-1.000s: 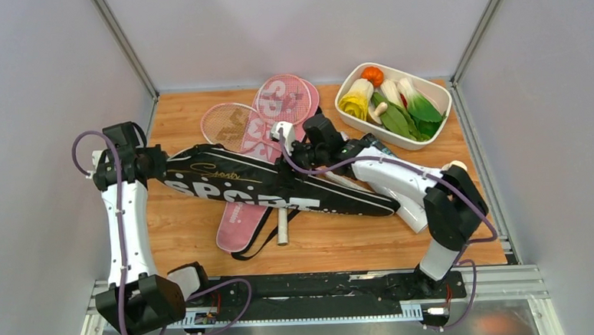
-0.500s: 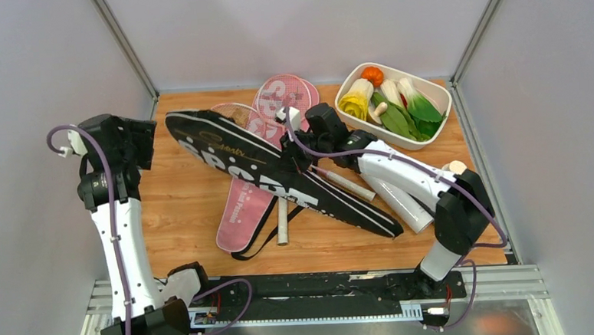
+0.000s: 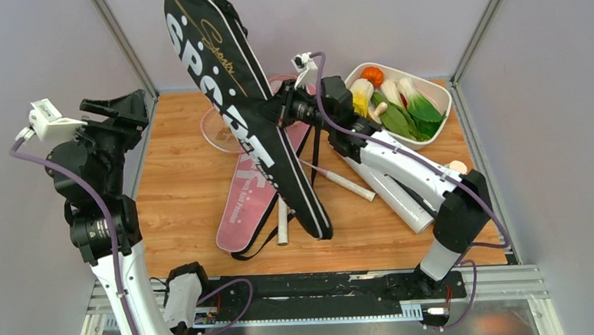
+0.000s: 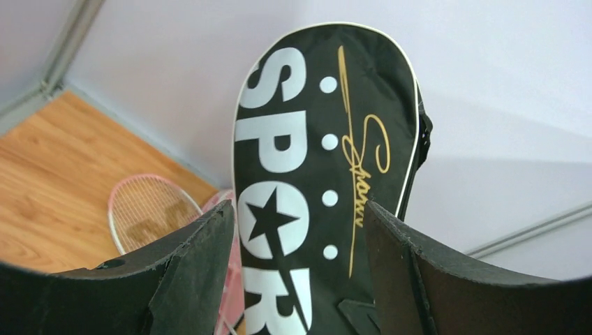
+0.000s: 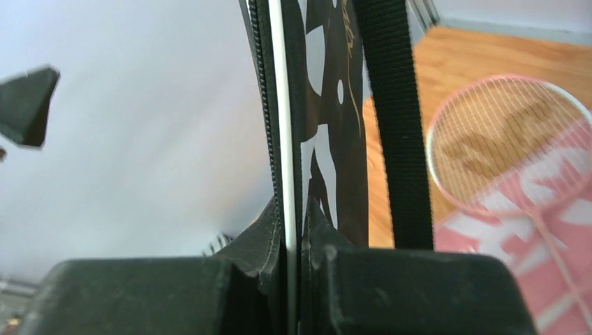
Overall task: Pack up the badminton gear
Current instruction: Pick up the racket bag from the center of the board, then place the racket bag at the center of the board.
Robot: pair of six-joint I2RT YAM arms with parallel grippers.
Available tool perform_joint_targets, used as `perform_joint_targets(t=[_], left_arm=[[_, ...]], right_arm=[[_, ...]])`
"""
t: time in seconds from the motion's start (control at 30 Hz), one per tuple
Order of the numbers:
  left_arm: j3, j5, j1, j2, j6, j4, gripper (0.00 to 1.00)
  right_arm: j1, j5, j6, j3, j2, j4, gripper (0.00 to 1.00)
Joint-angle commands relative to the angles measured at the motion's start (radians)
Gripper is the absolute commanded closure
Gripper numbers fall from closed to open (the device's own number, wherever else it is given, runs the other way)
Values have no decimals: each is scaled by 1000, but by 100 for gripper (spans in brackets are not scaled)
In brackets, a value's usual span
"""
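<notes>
My right gripper (image 3: 286, 111) is shut on the edge of the black "SPORT" cover (image 3: 232, 86) and holds it up off the table, wide end high and narrow end down near the front. In the right wrist view the jaws (image 5: 293, 209) pinch its white-piped rim, with its strap (image 5: 398, 125) hanging beside. My left gripper (image 3: 118, 108) hangs raised at the left, open and empty, facing the cover (image 4: 321, 174). A pink cover (image 3: 249, 197) and a pink-framed racket (image 3: 223, 129) lie on the table. A white tube (image 3: 395, 193) lies under the right arm.
A white bowl of toy vegetables (image 3: 439, 118) stands at the back right. A small white bottle (image 3: 457, 167) sits by the right arm. A white racket handle (image 3: 345, 183) and another (image 3: 282, 228) stick out below the covers. Grey walls close in on three sides.
The left gripper let go of the black cover and drew back up to the left. The right gripper shut on the cover and swung its wide end up off the table.
</notes>
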State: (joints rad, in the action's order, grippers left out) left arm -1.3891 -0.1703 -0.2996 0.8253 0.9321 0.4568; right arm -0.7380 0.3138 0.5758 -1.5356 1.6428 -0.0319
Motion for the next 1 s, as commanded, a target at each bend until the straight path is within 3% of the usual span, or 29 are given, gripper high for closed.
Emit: perform_joint_targets(t=[0.0, 0.3, 0.53, 0.67, 0.8, 0.97], left_arm=[[-48, 70, -1, 9, -218, 10, 26], [15, 155, -1, -9, -330, 36, 26], [132, 212, -1, -26, -328, 16, 26], [120, 256, -1, -29, -324, 25, 26], [84, 290, -1, -22, -331, 57, 26], [-11, 303, -1, -9, -317, 84, 26]], right_arm=[[-39, -84, 276, -6, 115, -470, 100], [-132, -199, 446, -146, 446, -769, 100], [-187, -289, 541, -256, 669, -887, 100], [-210, -385, 611, -374, 807, -936, 100], [-211, -447, 719, -590, 980, -974, 100], [-216, -491, 768, -940, 1176, -864, 100]])
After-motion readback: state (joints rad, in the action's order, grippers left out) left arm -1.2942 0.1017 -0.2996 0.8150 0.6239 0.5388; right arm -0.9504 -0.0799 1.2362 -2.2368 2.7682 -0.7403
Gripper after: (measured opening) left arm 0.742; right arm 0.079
